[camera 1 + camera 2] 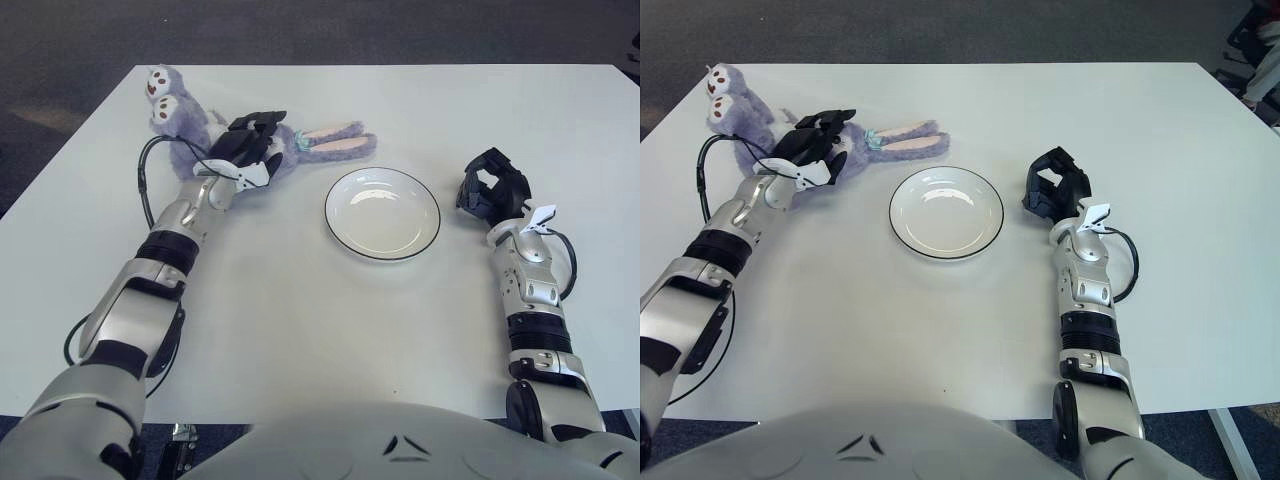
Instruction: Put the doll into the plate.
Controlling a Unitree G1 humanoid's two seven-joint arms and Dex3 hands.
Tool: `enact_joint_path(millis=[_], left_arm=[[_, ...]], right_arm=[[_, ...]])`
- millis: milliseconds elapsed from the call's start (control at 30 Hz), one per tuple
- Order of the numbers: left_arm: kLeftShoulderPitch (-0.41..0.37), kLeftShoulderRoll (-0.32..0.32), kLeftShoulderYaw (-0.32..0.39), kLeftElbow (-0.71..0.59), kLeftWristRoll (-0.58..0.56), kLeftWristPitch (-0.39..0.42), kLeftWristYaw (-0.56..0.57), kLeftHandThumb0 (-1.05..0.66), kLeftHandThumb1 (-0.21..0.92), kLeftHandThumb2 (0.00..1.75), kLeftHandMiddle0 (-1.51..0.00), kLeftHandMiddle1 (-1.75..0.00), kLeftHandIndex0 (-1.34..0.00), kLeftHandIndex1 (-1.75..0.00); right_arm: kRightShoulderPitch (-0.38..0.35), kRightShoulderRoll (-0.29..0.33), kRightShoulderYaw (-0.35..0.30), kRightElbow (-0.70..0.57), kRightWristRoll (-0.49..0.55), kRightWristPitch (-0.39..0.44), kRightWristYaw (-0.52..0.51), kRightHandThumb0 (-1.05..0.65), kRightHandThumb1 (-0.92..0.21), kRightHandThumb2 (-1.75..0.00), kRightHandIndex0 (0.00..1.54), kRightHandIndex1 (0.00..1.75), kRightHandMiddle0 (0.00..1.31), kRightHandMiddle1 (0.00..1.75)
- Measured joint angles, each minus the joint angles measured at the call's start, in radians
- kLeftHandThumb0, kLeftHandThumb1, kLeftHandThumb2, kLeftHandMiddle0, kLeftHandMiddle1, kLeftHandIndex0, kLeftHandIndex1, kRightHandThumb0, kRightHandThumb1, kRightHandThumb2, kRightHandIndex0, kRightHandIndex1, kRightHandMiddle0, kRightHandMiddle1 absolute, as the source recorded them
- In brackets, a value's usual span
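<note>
Left hand (252,147) open over doll (190,135), white table (300,310), dark floor (300,30)

Looks like an office or lab test space: plain white table (300,320) on dark grey carpet (300,30), metal table leg (1240,440) visible at one corner. No household furnishings in view.

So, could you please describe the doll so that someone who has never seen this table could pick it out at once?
On the white table, look to the far left corner, left of the round white plate. There lies the doll, a lilac plush rabbit with long pink-lined ears pointing toward the plate, and the left hand over its middle. It is the only soft, coloured thing there.
</note>
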Motion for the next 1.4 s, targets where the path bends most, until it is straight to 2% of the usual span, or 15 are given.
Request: enact_joint_path(millis=[400, 733, 1067, 1400], left_arm=[[-0.084, -0.095, -0.035, 0.083, -0.026, -0.067, 0.003, -0.89, 0.92, 1.36, -0.26, -0.15, 0.0, -0.62], [-0.151, -0.155, -0.058, 0.174, -0.026, -0.095, 0.014, -0.91, 0.92, 1.36, -0.27, -0.14, 0.0, -0.69], [-0.18, -0.224, -0.054, 0.223, -0.07, -0.103, 0.015, -0.91, 0.92, 1.33, -0.3, -0.15, 0.0, -0.74], [-0.207, -0.286, -0.057, 0.24, -0.093, -0.101, -0.007, -0.94, 0.92, 1.32, -0.3, -0.15, 0.0, -0.69]], right_arm=[[0.009, 0.0, 0.011, -0.025, -0.004, 0.017, -0.028, -0.41, -0.55, -1.02, 0.92, 1.75, 0.43, 1.75], [0.011, 0.0, 0.016, -0.037, -0.005, 0.028, -0.029, -0.41, -0.57, -1.0, 0.91, 1.75, 0.42, 1.75], [0.023, 0.0, 0.023, -0.06, -0.03, 0.042, -0.038, -0.41, -0.57, -0.99, 0.91, 1.75, 0.42, 1.75], [0.028, 0.0, 0.036, -0.074, -0.043, 0.057, -0.051, -0.41, -0.57, -0.99, 0.9, 1.75, 0.42, 1.75]])
